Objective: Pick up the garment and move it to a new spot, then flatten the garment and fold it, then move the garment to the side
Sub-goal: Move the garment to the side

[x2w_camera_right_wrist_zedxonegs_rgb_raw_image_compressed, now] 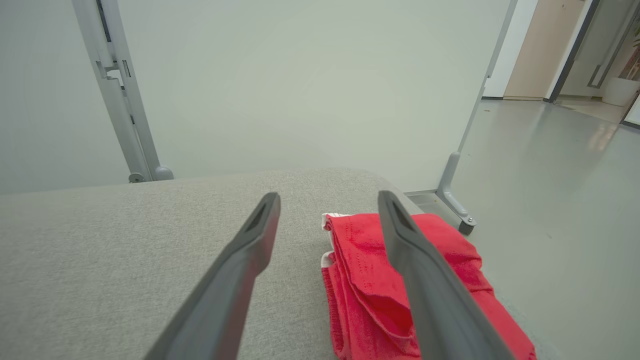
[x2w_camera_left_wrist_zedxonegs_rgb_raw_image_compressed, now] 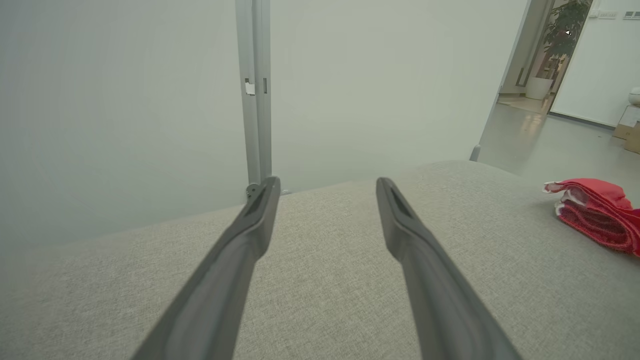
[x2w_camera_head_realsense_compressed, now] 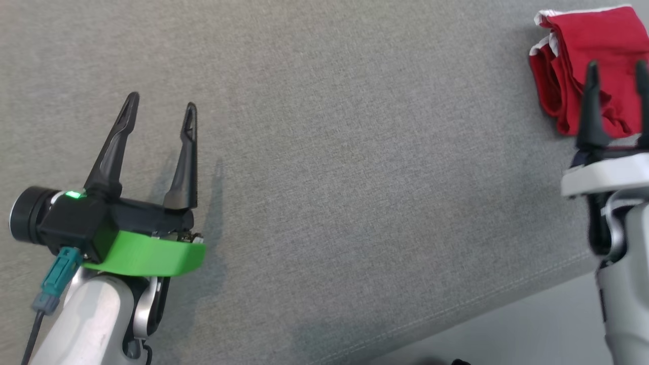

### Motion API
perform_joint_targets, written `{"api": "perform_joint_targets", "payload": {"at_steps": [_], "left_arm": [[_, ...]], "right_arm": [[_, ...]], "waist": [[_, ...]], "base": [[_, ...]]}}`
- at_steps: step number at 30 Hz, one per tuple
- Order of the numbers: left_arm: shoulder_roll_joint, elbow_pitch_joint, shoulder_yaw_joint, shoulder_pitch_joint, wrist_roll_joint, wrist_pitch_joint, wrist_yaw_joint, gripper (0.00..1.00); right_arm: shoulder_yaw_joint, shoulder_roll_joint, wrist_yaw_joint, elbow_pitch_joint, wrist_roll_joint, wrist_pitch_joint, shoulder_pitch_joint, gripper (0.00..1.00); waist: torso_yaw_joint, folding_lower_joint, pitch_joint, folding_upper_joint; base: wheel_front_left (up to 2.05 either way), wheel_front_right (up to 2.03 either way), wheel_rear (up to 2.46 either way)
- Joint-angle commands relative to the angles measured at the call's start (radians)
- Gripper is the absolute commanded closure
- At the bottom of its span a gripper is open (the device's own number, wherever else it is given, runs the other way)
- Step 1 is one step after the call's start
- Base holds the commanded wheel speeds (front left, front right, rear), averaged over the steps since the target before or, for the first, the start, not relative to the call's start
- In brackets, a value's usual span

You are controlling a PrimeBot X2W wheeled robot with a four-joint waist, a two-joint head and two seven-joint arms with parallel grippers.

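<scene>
A red garment with white trim lies folded in a compact bundle at the far right of the grey fabric surface. The left wrist view has the garment at its right edge; in the right wrist view the garment lies under the right finger. My right gripper hovers over the bundle's near edge, open, nothing between its fingers. My left gripper is at the lower left, open and empty, far from the garment.
The surface's stitched front edge runs diagonally at lower right, with grey floor beyond it. A pale partition wall with a metal post stands behind the surface. A wheeled frame leg stands near the garment's corner.
</scene>
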Motion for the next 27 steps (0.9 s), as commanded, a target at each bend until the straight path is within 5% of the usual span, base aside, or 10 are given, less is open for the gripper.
{"api": "perform_joint_targets", "payload": {"at_steps": [1, 11, 27], "left_arm": [[-0.002, 0.007, 0.009, 0.019, -0.011, -0.009, 0.008, 0.00], [-0.029, 0.091, 0.076, 0.105, -0.077, -0.080, 0.041, 0.00], [-0.010, 0.202, 0.154, 0.251, -0.155, -0.116, -0.037, 0.00]], "right_arm": [[0.011, 0.012, -0.002, -0.015, -0.005, -0.003, 0.027, 0.00], [0.083, 0.071, -0.001, -0.090, -0.014, 0.010, 0.141, 0.00], [0.111, 0.086, -0.001, -0.155, -0.024, 0.085, 0.299, 0.00]], "waist": [[0.047, 0.0000, -0.071, 0.0000], [0.157, 0.0000, -0.178, 0.0000], [0.238, 0.0000, -0.335, 0.0000]], "base": [[0.00, 0.00, 0.00], [0.00, 0.00, 0.00], [0.00, 0.00, 0.00]]}}
